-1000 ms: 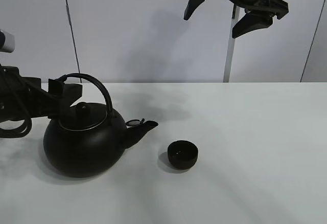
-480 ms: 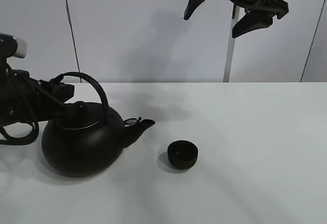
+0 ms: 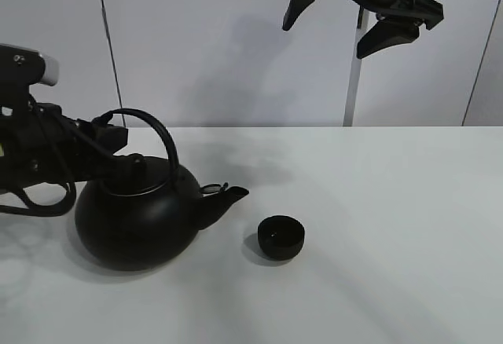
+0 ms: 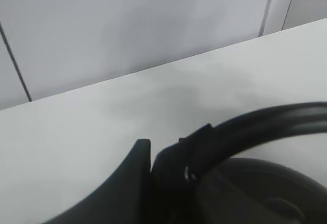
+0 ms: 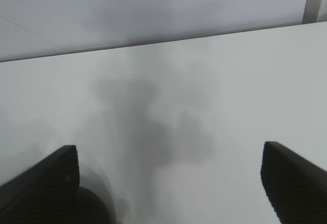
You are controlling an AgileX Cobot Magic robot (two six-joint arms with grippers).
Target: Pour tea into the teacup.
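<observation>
The black kettle (image 3: 137, 222) stands on the white table (image 3: 377, 203) at the left, its spout pointing right toward the teacup. My left gripper (image 3: 112, 136) is shut on the kettle's arched handle (image 3: 157, 136) at its left end. In the left wrist view the left gripper (image 4: 153, 168) clamps the handle (image 4: 255, 127) above the kettle's lid (image 4: 265, 198). The small black teacup (image 3: 281, 236) stands upright just right of the spout, apart from it. My right gripper (image 3: 346, 18) hangs open and empty high above the table; in the right wrist view the right gripper (image 5: 168, 183) shows both fingertips (image 5: 294, 183) wide apart.
A white panelled wall (image 3: 220, 45) rises behind the table's far edge. A pale vertical post (image 3: 352, 93) stands at the back under the right arm. The left arm's black cables (image 3: 31, 195) hang left of the kettle.
The left arm has moved right. The kettle has shifted a little right with it, its spout closer to the teacup. The right arm and teacup have not moved.
</observation>
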